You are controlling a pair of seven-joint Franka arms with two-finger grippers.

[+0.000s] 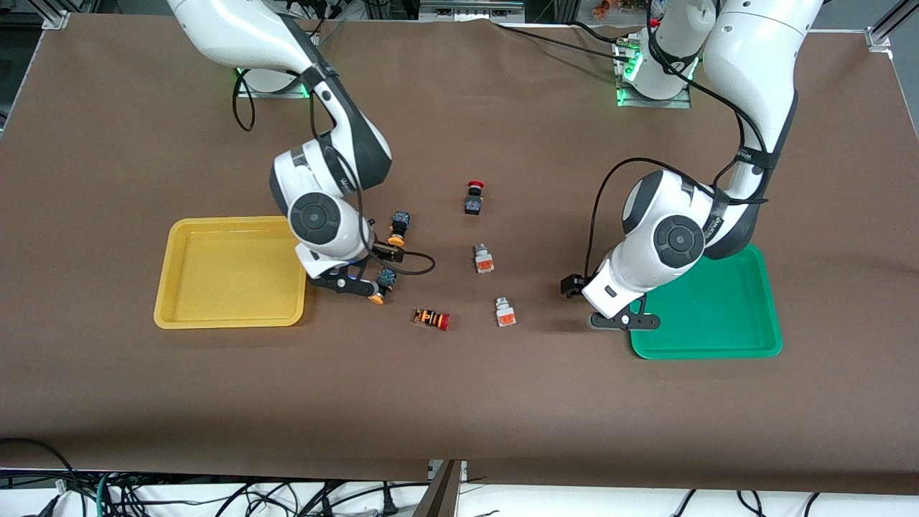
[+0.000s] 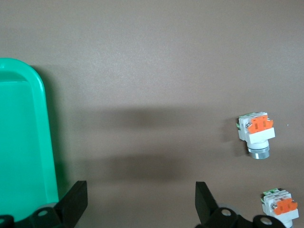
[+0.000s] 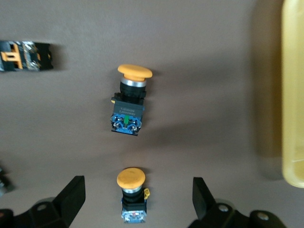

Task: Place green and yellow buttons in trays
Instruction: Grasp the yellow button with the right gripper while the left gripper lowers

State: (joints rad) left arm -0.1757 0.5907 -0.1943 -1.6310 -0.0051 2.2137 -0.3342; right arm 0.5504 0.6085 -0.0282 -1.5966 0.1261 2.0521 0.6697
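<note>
Two black buttons with yellow-orange caps lie beside the yellow tray [image 1: 179, 301]: one [image 1: 398, 226] farther from the front camera, one [image 1: 381, 287] nearer. My right gripper [image 1: 350, 284] hangs open and empty above them, by the tray's corner. In the right wrist view the farther button [image 3: 131, 195] shows between the open gripper [image 3: 137, 202], and the nearer one [image 3: 129, 99] lies past it. Two whitish-silver buttons with orange blocks [image 1: 482, 258] [image 1: 505, 312] lie mid-table. My left gripper [image 1: 624, 321] [image 2: 141, 204] is open and empty above the cloth at the green tray's [image 1: 747, 345] edge.
A black switch with a red cap [image 1: 474, 197] lies farther from the front camera than the whitish buttons. An orange-striped switch with a red cap [image 1: 432, 318] lies between the nearer yellow-capped button and the nearer whitish one. Both trays hold nothing.
</note>
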